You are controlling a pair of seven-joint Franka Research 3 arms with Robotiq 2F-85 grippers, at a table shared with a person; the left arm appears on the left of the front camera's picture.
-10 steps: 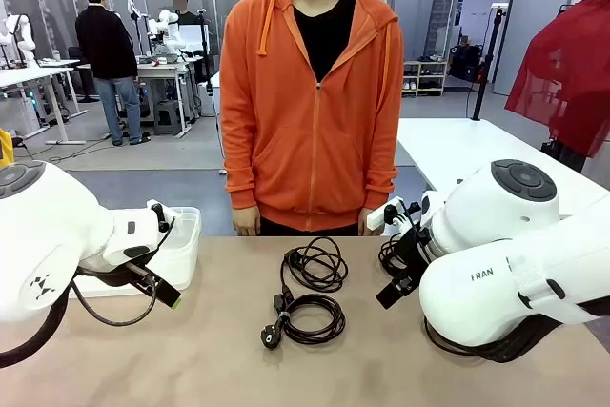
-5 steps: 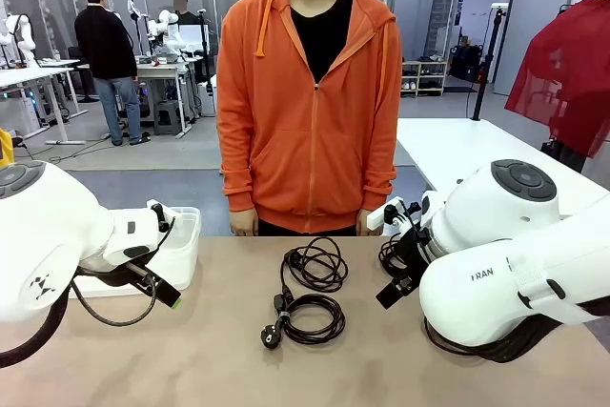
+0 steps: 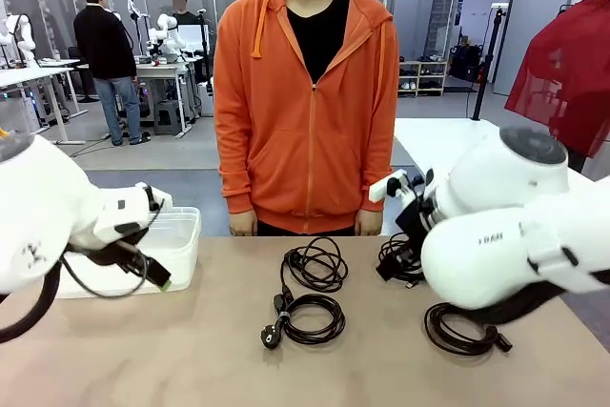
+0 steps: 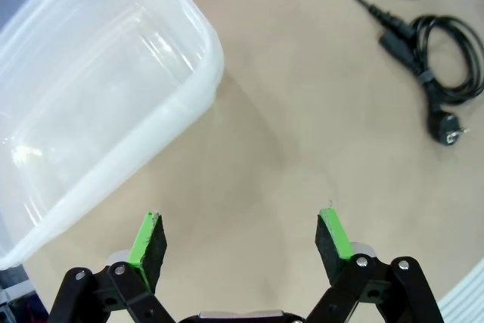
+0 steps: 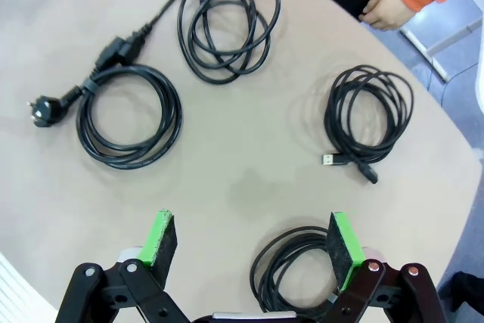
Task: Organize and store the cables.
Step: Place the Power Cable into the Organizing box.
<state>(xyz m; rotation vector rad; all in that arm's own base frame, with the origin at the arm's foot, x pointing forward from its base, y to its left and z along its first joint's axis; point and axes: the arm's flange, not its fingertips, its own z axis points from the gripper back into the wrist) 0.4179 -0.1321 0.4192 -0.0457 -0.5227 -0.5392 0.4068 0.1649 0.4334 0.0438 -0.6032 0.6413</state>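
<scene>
Now tan lab table (image 3: 191,359) holds cables (image 5: 172,115); left end effector (image 4: 241,225), right end effector (image 5: 251,221) released.

Cable coil (image 3: 461,343) partly hidden under right arm (image 3: 505,235); bin (image 4: 175,115) cropped.

A clear plastic tub (image 3: 179,247) sits on the tan table (image 3: 191,359) at my left. Across from me stands a person in an orange hoodie (image 3: 305,121); farther back, another person in black (image 3: 107,45).

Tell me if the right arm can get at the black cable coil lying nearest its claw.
Probably yes. The right claw hangs open well above that round coil of thin black cable, with nothing lying on it or in between.
</scene>
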